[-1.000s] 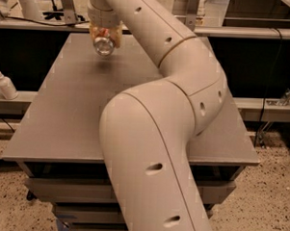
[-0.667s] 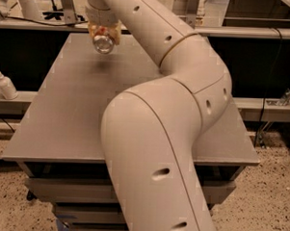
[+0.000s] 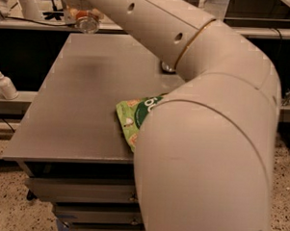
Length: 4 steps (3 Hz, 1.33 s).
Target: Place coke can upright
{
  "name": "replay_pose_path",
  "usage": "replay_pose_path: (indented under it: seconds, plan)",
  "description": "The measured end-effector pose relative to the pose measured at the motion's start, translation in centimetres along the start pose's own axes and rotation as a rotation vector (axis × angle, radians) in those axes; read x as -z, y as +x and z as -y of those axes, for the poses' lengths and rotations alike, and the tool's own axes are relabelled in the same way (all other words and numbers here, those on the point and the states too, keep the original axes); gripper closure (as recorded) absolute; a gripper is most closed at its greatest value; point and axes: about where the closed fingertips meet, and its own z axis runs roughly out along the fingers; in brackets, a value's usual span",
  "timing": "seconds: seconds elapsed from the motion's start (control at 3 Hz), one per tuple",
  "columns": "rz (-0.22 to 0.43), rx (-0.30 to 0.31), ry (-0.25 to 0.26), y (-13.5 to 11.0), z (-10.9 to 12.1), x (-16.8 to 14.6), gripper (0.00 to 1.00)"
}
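Observation:
My gripper (image 3: 81, 14) is at the top left of the camera view, above the far left part of the grey table (image 3: 72, 119). It is shut on the coke can (image 3: 86, 21), which shows a bit of red and a round silver end facing the camera. The can is held tilted, off the table, with a faint shadow on the tabletop below it. My arm runs from the gripper across the top and fills the right side of the view.
A green snack bag (image 3: 134, 115) lies near the table's front edge, partly under my arm. A small round object (image 3: 166, 67) peeks out beside the arm farther back. A white pump bottle (image 3: 4, 84) stands on a ledge left of the table.
The gripper with the can has moved left and up toward the far edge. The arm has swung, and the green bag now shows on the table.

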Motion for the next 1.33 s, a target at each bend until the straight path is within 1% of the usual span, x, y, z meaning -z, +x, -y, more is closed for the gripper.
replay_pose_path:
  seconds: [0.33,0.67,1.0,1.33]
  plan:
    - [-0.079,0.117,0.033,-1.7,1.1,-1.1,1.0]
    - [-0.077,0.142,0.051,-2.9,1.9,-2.1,1.0]
    - [-0.1,0.149,0.076,-2.8,2.0,-1.4,1.0]
    - [-0.126,0.195,0.179,-4.3,2.5,-0.8,1.0]
